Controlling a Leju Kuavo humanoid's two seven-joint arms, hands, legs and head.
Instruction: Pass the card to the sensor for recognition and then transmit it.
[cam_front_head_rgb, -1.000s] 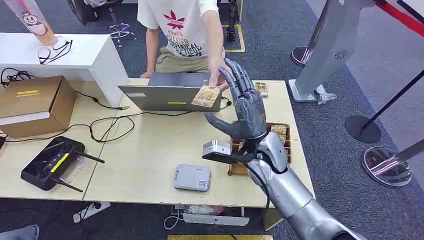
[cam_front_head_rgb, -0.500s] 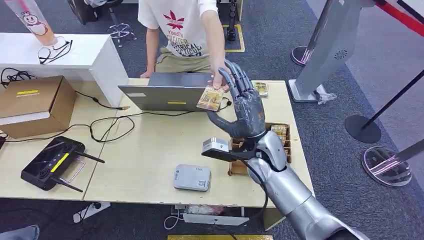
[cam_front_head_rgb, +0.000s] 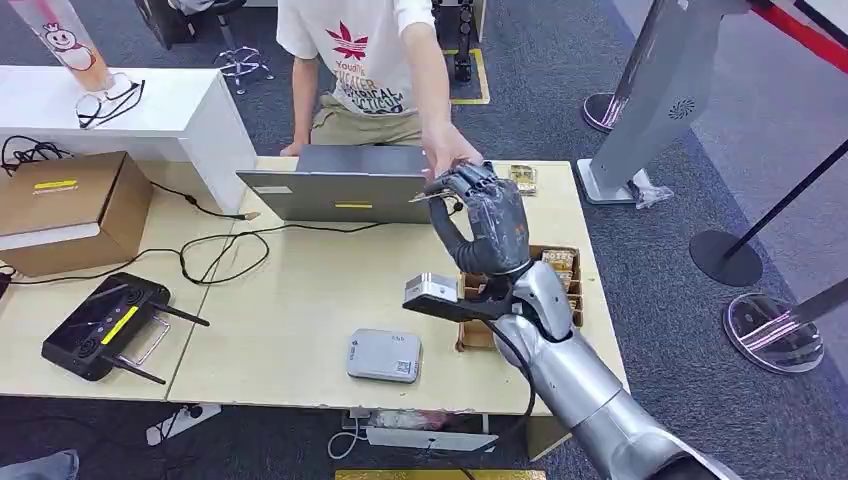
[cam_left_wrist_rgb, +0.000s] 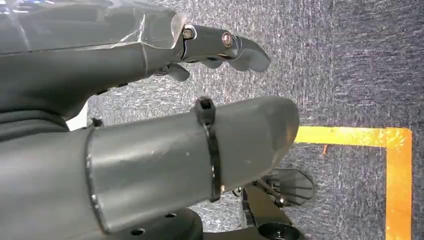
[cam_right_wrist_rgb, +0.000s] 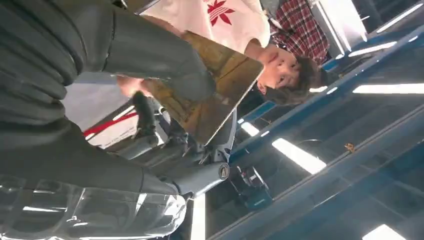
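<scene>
The right hand (cam_front_head_rgb: 487, 222) is clamped around the card (cam_right_wrist_rgb: 210, 97), raised over the table's (cam_front_head_rgb: 300, 300) far edge where the person's hand (cam_front_head_rgb: 450, 155) meets it, probably mid-handover. Left hand (cam_left_wrist_rgb: 150, 130) hangs loose, holding nothing.

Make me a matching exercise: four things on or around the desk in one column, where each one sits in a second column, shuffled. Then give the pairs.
Things:
1. card
2. laptop
3. cardboard box
4. grey sensor

Places:
A. near front edge of the desk
B. between the right hand's thumb and fingers
C. far left, beside the white counter
D. back of the desk, before the person

Pairs: 1-B, 2-D, 3-C, 4-A
</scene>
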